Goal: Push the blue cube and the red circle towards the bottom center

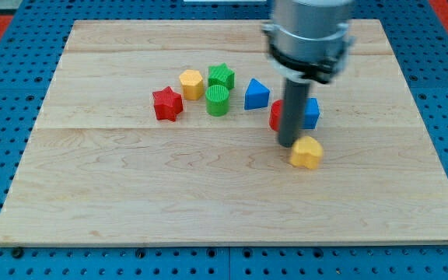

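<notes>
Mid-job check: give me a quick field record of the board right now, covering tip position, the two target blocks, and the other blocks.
tip: my tip sits just below the targets, beside the yellow block
blue cube: right of the rod, partly hidden
red circle: left of the rod, mostly hidden
cluster at view's left: red star, yellow hexagon, green star, green cylinder, blue triangle
board: wooden

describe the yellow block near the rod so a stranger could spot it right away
On the wooden board, find the dark rod right of centre. My tip ends just left of the yellow block, the block lowest in the view. The other yellow block sits far left among green ones.
</notes>
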Controlling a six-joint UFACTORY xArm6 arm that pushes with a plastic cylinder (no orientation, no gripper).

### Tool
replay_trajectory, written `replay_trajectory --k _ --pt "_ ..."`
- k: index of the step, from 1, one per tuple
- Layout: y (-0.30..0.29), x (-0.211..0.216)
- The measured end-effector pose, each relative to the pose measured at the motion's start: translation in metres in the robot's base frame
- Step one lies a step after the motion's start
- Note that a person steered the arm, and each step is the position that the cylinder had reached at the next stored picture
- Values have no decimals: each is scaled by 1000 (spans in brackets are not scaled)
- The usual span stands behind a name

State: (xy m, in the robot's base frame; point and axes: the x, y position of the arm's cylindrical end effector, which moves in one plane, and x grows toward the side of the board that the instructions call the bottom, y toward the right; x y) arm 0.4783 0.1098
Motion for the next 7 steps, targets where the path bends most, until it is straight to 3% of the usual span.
replay_trajectory --k 2,3,4,5,6,7 --pt "8 13" --pt "64 23" --pt "81 6" --pt "103 -45" --pt "62 -68" --pt "18 -60"
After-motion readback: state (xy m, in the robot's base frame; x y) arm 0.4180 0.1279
